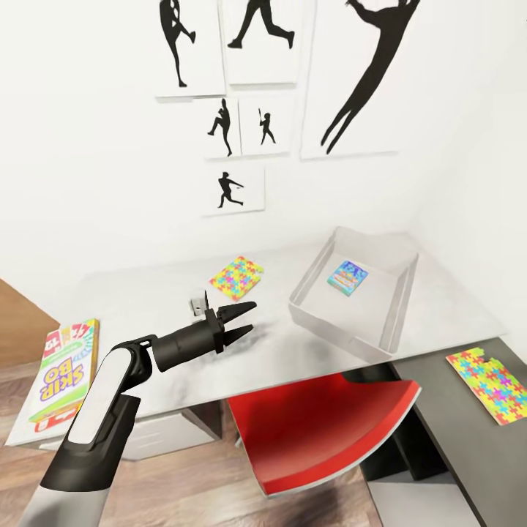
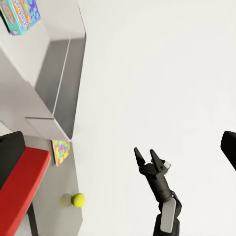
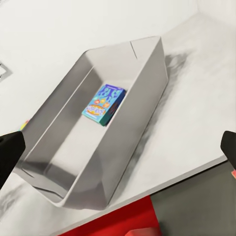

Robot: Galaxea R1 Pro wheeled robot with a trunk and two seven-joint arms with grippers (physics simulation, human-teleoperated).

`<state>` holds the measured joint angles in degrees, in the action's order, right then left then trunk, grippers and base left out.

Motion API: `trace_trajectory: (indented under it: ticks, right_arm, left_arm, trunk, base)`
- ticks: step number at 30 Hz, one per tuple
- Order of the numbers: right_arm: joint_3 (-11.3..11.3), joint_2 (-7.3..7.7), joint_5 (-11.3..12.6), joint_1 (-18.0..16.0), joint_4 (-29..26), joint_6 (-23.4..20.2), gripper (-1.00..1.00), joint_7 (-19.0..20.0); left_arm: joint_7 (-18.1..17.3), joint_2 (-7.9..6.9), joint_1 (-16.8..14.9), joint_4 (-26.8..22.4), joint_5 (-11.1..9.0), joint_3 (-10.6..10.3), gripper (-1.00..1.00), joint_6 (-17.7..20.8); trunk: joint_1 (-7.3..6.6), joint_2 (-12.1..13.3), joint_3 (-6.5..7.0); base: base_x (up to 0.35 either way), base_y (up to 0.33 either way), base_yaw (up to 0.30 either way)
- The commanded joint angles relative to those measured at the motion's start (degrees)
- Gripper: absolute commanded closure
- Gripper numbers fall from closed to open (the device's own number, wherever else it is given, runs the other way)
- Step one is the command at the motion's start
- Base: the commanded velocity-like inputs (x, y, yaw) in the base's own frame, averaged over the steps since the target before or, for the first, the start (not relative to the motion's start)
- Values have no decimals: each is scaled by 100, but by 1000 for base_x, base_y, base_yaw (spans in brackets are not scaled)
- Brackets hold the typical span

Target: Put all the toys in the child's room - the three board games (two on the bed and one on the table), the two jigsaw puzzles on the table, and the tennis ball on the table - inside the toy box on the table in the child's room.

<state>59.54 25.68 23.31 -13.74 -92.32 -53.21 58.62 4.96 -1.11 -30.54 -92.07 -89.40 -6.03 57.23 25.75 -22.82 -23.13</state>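
The grey toy box (image 1: 399,307) stands on the pale table, with a blue board game (image 1: 348,277) lying flat inside it. One colourful jigsaw puzzle (image 1: 236,278) lies on the table left of the box. A second jigsaw puzzle (image 1: 492,384) lies on the dark desk at the right. A Skip-Bo board game (image 1: 62,373) rests at the table's left end. The tennis ball (image 2: 77,199) sits on the dark desk. My left gripper (image 1: 250,316) hovers open and empty over the table, left of the box. My right gripper (image 2: 144,152) is held back from the box, open and empty.
A red chair (image 1: 322,432) is tucked under the table's front edge. The white wall with silhouette posters (image 1: 241,190) rises right behind the table. A wooden floor (image 1: 22,380) shows at the left.
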Motion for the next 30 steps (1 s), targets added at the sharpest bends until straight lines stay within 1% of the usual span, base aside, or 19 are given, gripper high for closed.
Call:
trace_trajectory:
  ticks: [1, 6, 8, 9, 11, 12, 14, 15, 17, 18, 19, 20, 22, 30]
  right_arm:
    - [0, 1, -6, -6, 1, -24, -100, 13]
    - [-36, 2, -19, -6, 2, -37, -100, -11]
    - [-122, 1, -49, -6, 4, -53, -100, -23]
    - [-122, 1, -49, -6, 4, -53, -100, -23]
    - [-298, -2, -98, -6, 10, -64, -100, -30]
    - [-298, -2, -98, -6, 10, -64, -100, -30]
    - [-515, -5, -164, -6, 14, -75, -100, -35]
    - [-515, -5, -164, -6, 14, -75, -100, -35]
    - [-688, -18, -229, -6, 16, -81, -100, -38]
    - [-688, -18, -229, -6, 16, -81, -100, -38]
    - [-750, -31, -256, -6, 17, -86, -100, -40]
    - [-750, -31, -256, -6, 17, -86, -100, -40]
    - [-841, -57, -293, -6, 18, -92, -100, -39]
    - [-985, -89, -332, -7, 24, -100, -100, -37]
  left_arm:
    - [53, -3, -4, -4, -55, -4, -100, 7]
    - [55, -3, -4, -4, -53, -2, -100, 7]
    - [56, -3, -4, -4, -53, 0, -100, 7]
    - [56, -3, -4, -4, -53, 0, -100, 7]
    - [57, -3, -4, -4, -52, 0, -100, 6]
    - [57, -3, -4, -4, -52, 0, -100, 6]
    - [57, -3, -4, -4, -52, -1, -100, 6]
    - [57, -3, -4, -4, -52, -1, -100, 6]
    - [57, -3, -4, -4, -52, 0, -100, 5]
    - [57, -3, -4, -4, -52, 0, -100, 5]
    - [57, -3, -4, -4, -52, -1, -100, 6]
    - [57, -3, -4, -4, -52, -1, -100, 6]
    - [58, -3, -4, -4, -52, 1, -100, 3]
    - [58, -1, -4, 2, -52, -2, -100, 0]
  trunk:
    - [3, -9, 1]
    - [3, -9, 48]
    - [3, -9, 67]
    - [3, -9, 76]
    - [3, -9, 95]
    - [3, -9, 104]
    - [3, -9, 123]
    - [3, -9, 132]
    - [3, -9, 150]
    - [3, -9, 159]
    - [3, -9, 168]
    - [3, -9, 177]
    - [3, -9, 195]
    - [3, -9, 261]
  base:
    - [0, 0, -13]
    - [0, 0, -37]
    - [0, 0, -72]
    - [0, 0, -79]
    - [0, 0, -97]
    - [0, 0, -102]
    - [0, 0, -115]
    - [0, 0, -119]
    - [0, 0, -130]
    - [0, 0, -134]
    - [0, 0, -141]
    - [0, 0, -141]
    - [0, 0, -152]
    - [0, 0, -175]
